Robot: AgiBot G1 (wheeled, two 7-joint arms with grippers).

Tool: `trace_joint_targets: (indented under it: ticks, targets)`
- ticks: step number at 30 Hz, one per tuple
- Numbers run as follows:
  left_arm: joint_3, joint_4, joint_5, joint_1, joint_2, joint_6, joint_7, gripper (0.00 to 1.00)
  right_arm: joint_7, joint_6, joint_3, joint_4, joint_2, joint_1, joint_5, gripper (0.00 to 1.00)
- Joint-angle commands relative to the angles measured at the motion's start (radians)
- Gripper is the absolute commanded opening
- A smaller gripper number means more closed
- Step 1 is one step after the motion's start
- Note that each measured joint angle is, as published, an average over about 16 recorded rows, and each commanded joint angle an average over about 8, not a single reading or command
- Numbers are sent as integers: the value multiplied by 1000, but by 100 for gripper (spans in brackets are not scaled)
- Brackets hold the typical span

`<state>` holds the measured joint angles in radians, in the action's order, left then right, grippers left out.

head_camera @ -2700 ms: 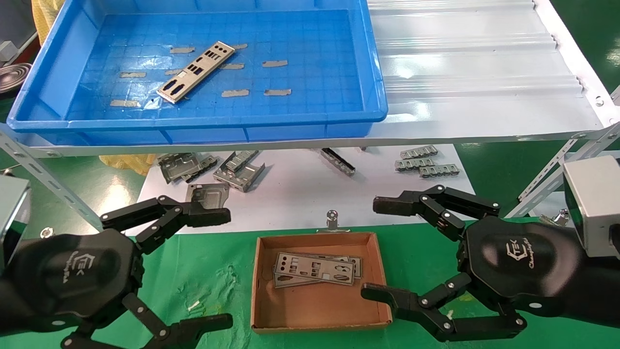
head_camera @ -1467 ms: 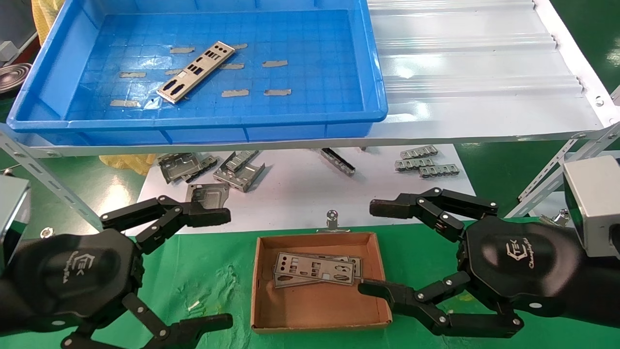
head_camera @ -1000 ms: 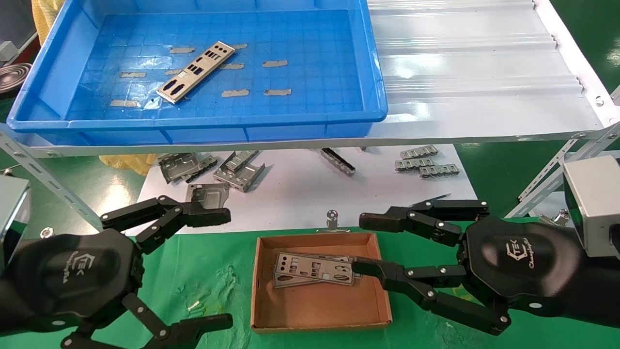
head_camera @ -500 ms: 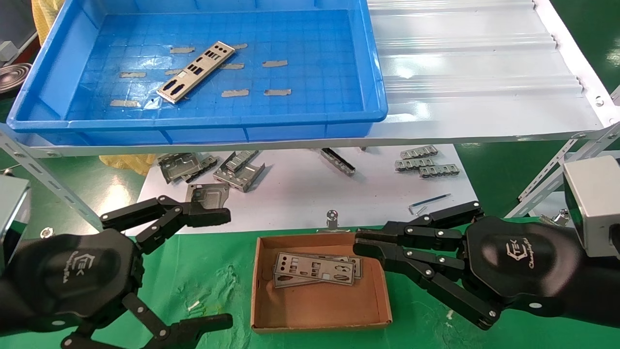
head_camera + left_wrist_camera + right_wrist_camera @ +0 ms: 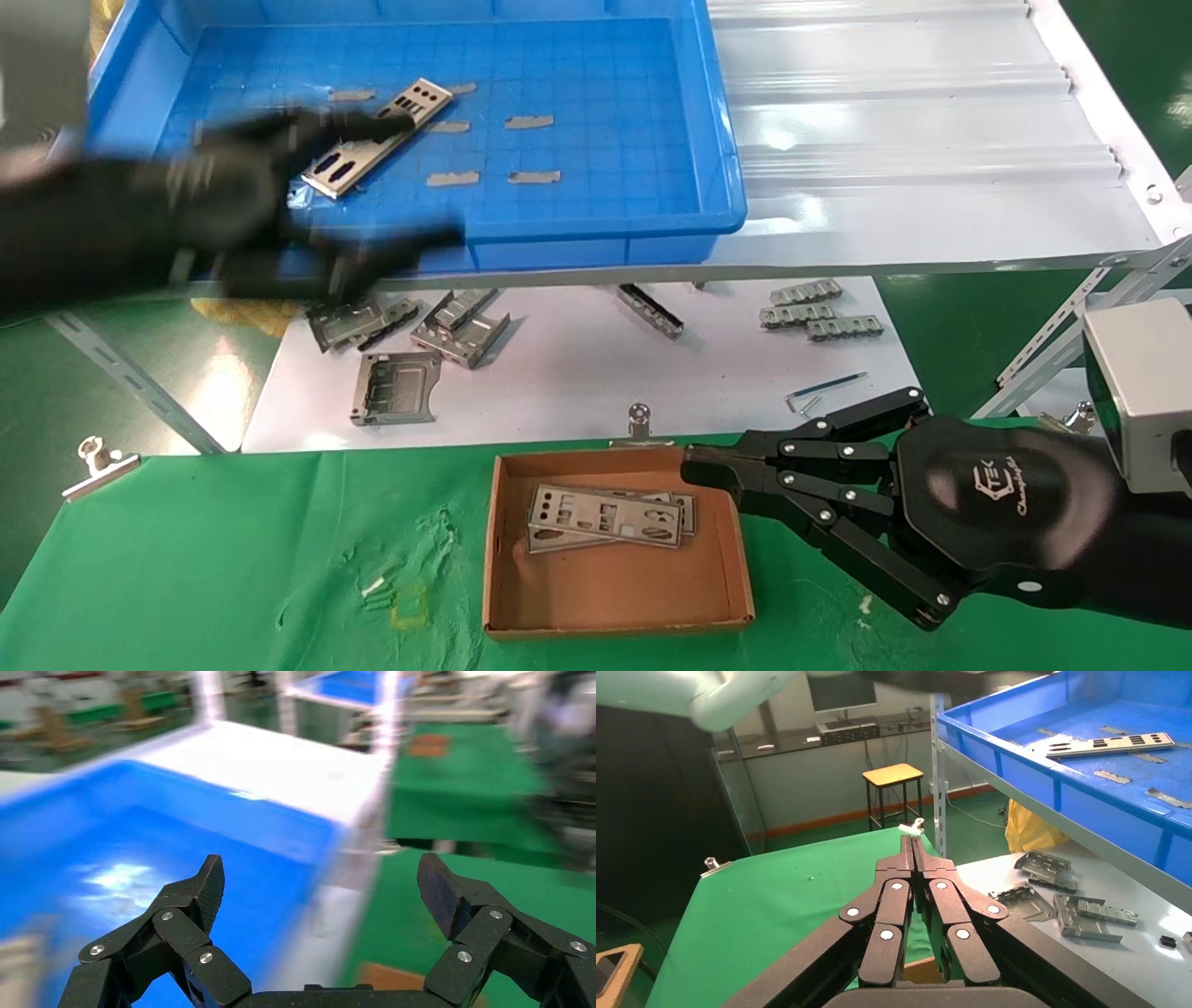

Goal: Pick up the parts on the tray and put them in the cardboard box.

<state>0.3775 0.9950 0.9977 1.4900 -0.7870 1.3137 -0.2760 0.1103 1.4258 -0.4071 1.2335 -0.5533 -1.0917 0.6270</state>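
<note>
One silver plate (image 5: 346, 166) lies slantwise in the blue tray (image 5: 596, 233) on the shelf; it also shows in the right wrist view (image 5: 1109, 745). My left gripper (image 5: 430, 177) is open and blurred with motion over the tray's near left part, its upper finger across the plate; in the left wrist view (image 5: 320, 881) it is empty, with the tray (image 5: 105, 860) below. Two plates (image 5: 605, 517) lie stacked in the cardboard box (image 5: 605, 596). My right gripper (image 5: 694, 463) is shut and empty above the box's far right corner, as the right wrist view (image 5: 911, 843) also shows.
Bent grey brackets (image 5: 410, 326) and smaller ones (image 5: 819, 312) lie on a white sheet under the shelf. The white corrugated shelf (image 5: 931, 140) extends right of the tray. Metal clips (image 5: 98, 461) (image 5: 638, 424) hold the green cloth. Grey tape strips (image 5: 531, 121) dot the tray floor.
My left arm has swung up from the near left to the tray, still open. My right gripper has closed from wide open and stays beside the box.
</note>
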Motion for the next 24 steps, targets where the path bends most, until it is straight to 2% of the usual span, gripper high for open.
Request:
trace_joint_targets:
  ticks: [1, 7, 12, 17, 22, 23, 24]
  targets:
    - [26, -70, 62, 95, -43, -34, -17, 100, 0, 0, 0, 0, 0, 0, 0, 0]
    - [113, -368, 247, 315, -190, -142, -13, 100, 0, 0, 0, 0, 0, 0, 0, 0]
    - [189, -587, 376, 450, -287, -186, -1, 100, 0, 0, 0, 0, 0, 0, 0, 0]
    - [238, -737, 454, 526, -348, -212, 24, 100, 0, 0, 0, 0, 0, 0, 0, 0]
    - [255, -821, 482, 561, -379, -222, 69, 100, 0, 0, 0, 0, 0, 0, 0, 0]
    - [258, -834, 486, 566, -383, -222, 78, 100, 0, 0, 0, 0, 0, 0, 0, 3]
    - [261, -844, 491, 571, -387, -221, 86, 100, 0, 0, 0, 0, 0, 0, 0, 13]
